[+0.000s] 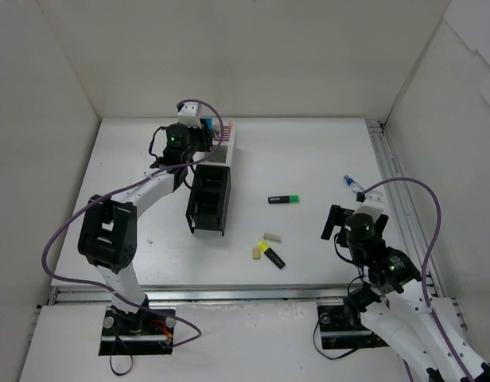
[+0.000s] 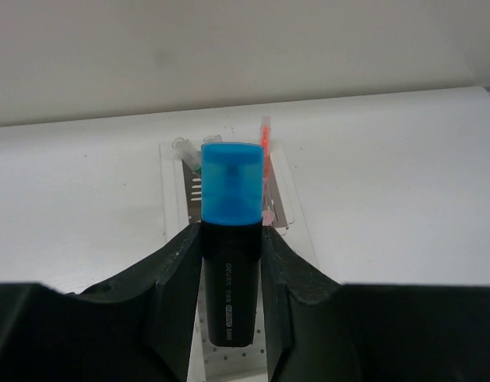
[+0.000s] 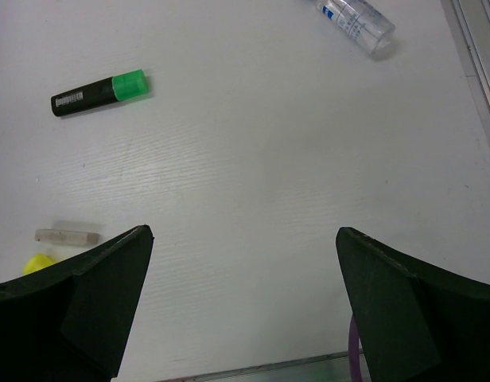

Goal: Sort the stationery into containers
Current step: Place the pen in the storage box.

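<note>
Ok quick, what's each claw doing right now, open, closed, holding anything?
Left claw: closed on the blue-capped highlighter.
Right claw: open, holding nothing.

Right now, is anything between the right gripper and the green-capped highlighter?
Nothing visible. Bare table lies between the open right gripper and the green-capped highlighter; the eraser sits off to the side.
</note>
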